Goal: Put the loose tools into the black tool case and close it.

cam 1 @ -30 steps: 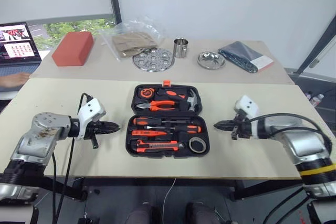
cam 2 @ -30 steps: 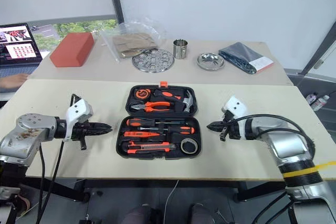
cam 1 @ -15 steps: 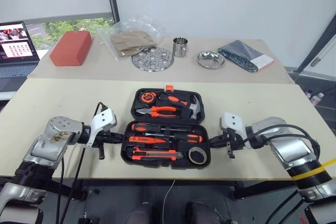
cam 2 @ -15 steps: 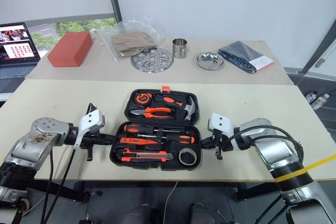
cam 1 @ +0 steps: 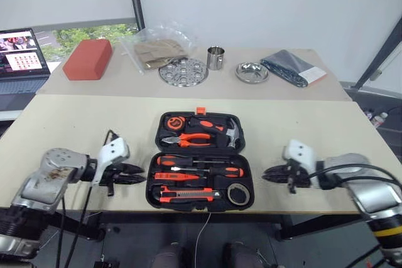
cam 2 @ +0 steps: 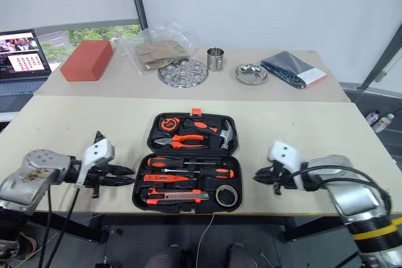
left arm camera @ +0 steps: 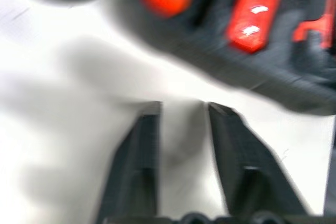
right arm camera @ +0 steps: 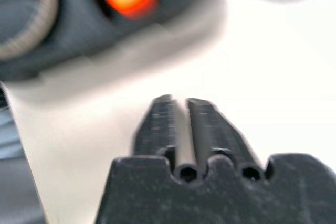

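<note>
Case: my black moulded plastic tool case lay open at frame centre, tools seated | left gripper parted, empty | right gripper seemingly near-closed, empty, flanking to close lid

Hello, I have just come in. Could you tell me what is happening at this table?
A two-armed robot is packing an open black moulded plastic tool case on the near beige table. The orange-and-black hand tools lie in its recesses, and the lid is not yet closed. The left gripper is beside the case's left edge, fingers apart and holding nothing. The right gripper is beside the right edge, fingers slightly parted, also holding nothing.
</note>
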